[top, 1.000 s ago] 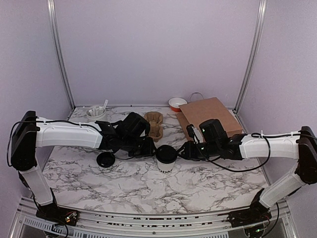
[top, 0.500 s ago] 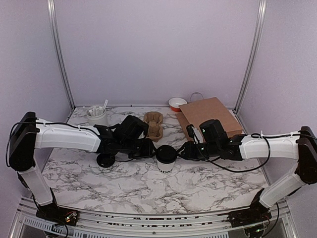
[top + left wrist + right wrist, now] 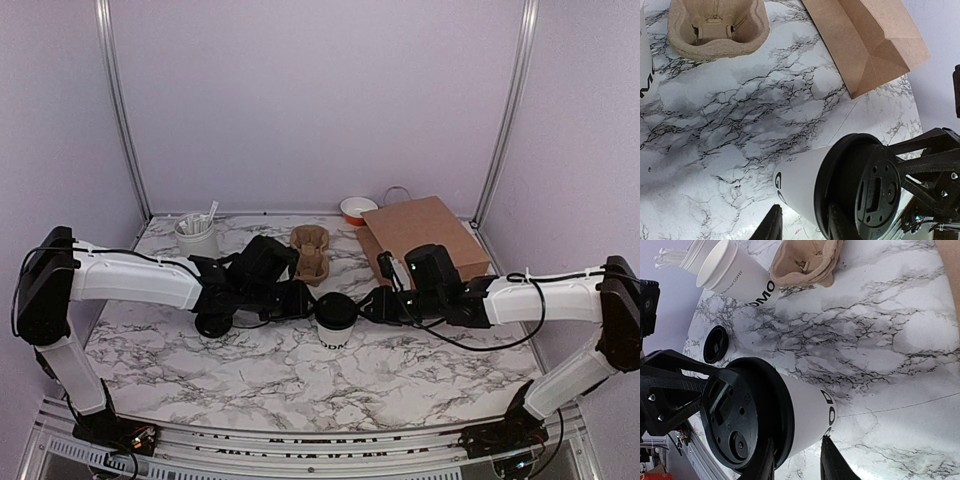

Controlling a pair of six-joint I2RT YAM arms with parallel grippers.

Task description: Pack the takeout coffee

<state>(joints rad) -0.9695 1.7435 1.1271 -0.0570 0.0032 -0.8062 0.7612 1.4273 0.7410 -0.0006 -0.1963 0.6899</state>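
Observation:
The takeout coffee (image 3: 335, 322), a white paper cup with dark lettering and a black lid, stands upright mid-table. My right gripper (image 3: 371, 305) comes in from its right. In the right wrist view the cup (image 3: 805, 410) is right in front of the fingertips, and the right gripper (image 3: 797, 465) is part open. My left gripper (image 3: 303, 302) is level with the cup on its left. In the left wrist view the left gripper (image 3: 805, 227) has its jaws apart: one finger overlaps the lid (image 3: 860, 190), and bare table shows between the other and the cup wall (image 3: 800, 185).
A second, lidless white cup (image 3: 735, 270) stands by the brown pulp tray (image 3: 312, 250). A loose black lid (image 3: 213, 322) lies under the left arm. The brown paper bag (image 3: 425, 235) lies flat at the back right, an orange-and-white bowl (image 3: 352, 208) behind it. A white canister with sticks (image 3: 196, 235) is back left.
The left arm has kept its gripper in place at the cup's left side. The right arm and the cup have stayed put.

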